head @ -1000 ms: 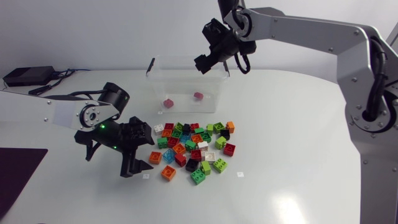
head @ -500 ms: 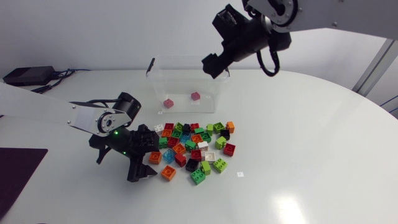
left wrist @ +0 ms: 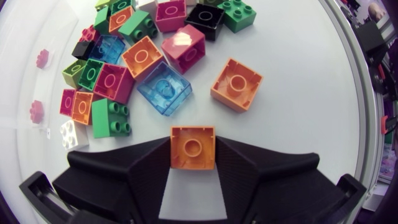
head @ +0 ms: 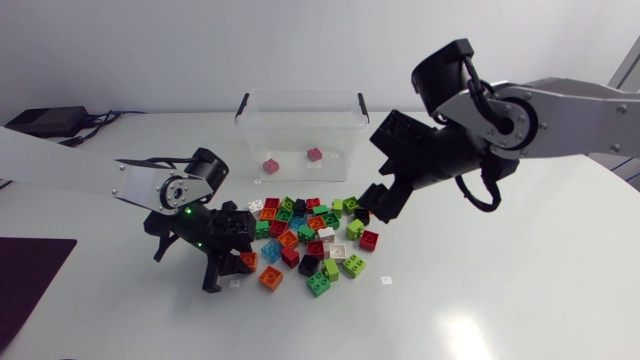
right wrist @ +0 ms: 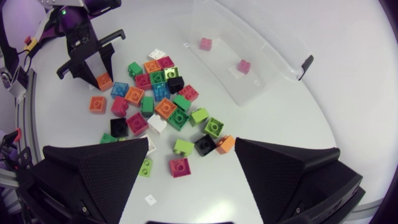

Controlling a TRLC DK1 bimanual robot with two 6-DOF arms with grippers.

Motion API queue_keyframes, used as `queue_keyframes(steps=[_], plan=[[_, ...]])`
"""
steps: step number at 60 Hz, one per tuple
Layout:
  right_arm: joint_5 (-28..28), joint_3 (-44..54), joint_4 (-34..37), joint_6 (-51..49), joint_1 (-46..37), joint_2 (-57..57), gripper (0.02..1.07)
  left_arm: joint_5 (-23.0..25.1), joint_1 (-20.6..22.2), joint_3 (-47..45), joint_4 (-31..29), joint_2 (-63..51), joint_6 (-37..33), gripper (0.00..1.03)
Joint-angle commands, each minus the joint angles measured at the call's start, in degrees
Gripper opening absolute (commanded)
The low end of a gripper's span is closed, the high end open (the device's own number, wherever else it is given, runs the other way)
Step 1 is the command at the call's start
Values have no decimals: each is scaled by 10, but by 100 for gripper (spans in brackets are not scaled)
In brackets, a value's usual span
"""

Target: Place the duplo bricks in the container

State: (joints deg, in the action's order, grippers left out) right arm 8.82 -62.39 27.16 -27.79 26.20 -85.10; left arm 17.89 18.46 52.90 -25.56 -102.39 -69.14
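My left gripper (left wrist: 193, 138) is shut on an orange brick (left wrist: 193, 148), one finger against each side, at the left edge of the brick pile (head: 315, 235); the same brick (head: 249, 259) rests low on the table. Ahead of it lie another orange brick (left wrist: 236, 84) and a clear blue one (left wrist: 164, 95). My right gripper (head: 376, 197) hangs open over the pile's right side, its fingers (right wrist: 93, 177) wide apart and holding nothing. The clear container (head: 300, 125) stands behind the pile with two pink bricks (head: 270, 165) inside.
A black box (head: 45, 121) with cables lies at the back left of the table. A dark mat (head: 25, 285) covers the left front edge. White tabletop stretches in front of and to the right of the pile.
My left gripper moved to the pile's edge and shut on the orange brick. My right arm swung down from above the container to over the pile's right side, still open.
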Motion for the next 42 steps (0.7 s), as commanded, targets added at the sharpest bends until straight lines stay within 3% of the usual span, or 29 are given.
queue_keyframes(steps=[1,27,42], plan=[[7,40,-11,-31,-4,10,102,0,-1,15,-20,12,-22,37],[45,90,-45,-130,-24,-69,99,18,-4,65,-134,114,-14,37],[51,76,-55,-148,-40,-121,97,50,-11,112,-154,144,19,37]])
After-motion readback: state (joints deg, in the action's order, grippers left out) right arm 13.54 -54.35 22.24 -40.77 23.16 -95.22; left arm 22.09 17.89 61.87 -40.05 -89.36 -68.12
